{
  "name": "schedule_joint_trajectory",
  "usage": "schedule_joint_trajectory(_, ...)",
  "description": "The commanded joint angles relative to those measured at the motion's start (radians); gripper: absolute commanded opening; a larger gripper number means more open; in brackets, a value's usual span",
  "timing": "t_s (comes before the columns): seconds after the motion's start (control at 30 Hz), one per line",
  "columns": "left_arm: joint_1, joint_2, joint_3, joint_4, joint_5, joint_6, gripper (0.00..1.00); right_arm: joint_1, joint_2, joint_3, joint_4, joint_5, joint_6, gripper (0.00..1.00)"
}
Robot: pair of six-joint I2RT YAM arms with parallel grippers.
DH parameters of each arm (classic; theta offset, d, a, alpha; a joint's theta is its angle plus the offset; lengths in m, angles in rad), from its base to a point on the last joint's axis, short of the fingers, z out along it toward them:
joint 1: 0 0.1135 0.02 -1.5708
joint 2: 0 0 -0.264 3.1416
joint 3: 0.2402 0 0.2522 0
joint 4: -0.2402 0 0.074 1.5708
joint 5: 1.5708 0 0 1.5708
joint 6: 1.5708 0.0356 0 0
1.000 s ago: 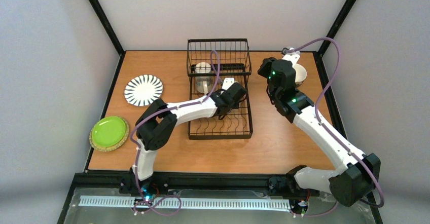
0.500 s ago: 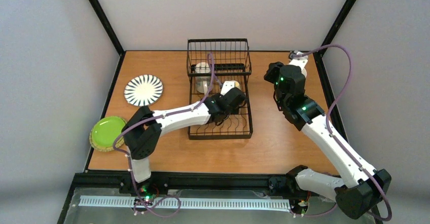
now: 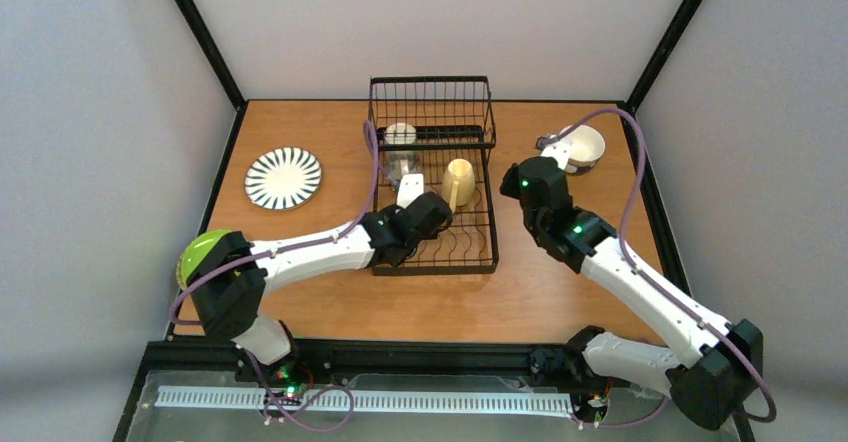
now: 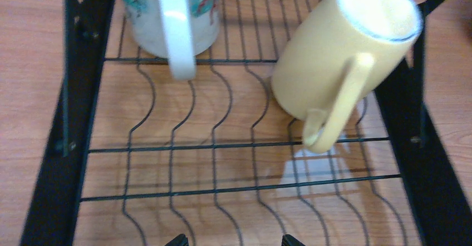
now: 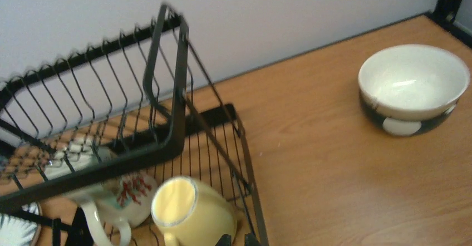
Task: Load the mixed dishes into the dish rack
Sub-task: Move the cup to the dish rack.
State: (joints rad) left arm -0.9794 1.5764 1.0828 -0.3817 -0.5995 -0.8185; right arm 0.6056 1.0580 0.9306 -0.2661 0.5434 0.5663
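**Left gripper**: fingers spread wide with nothing between them, hanging over the near part of the dish rack. Only the two fingertips show, at the bottom edge of the left wrist view.

**Yellow mug**: inside the rack's low slotted section, on its right side. It is tipped over and leans on the wires with its handle toward the near side. It lies beyond the left gripper and to the right of it, clear of both fingertips.

**Teal-and-white cup**: stands in the same low section, left of the yellow mug and apart from it, at the far end of the slots, with its white handle toward the near side.


**Right gripper**: its fingertips are two dark points close together at the bottom edge of the right wrist view. It is almost closed and holds nothing. It hangs just right of the rack, with the yellow mug to its left inside the rack.

**Cream bowl**: dark-banded outside, upright on the table, far and right of the right gripper and well apart from it.

**Black-and-white striped plate**: flat on the table left of the rack.

**Lime-green plate**: at the near left, partly hidden by the left arm.
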Motion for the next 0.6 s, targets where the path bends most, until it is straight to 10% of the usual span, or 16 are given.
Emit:
schedule_joint_trajectory(0.0, -0.012, -0.071, -0.076, 0.042, -0.089, -0.056, 0.93, 0.046, 0.08, -0.052, 0.007, 0.016, 0.041, 0.08)
schedule_joint_trajectory(0.57, -0.012, -0.259, -0.395, 0.42, -0.162, 0.047, 0.88, 0.113, 0.344, -0.322, 0.651, 0.036, 0.003, 0.02)
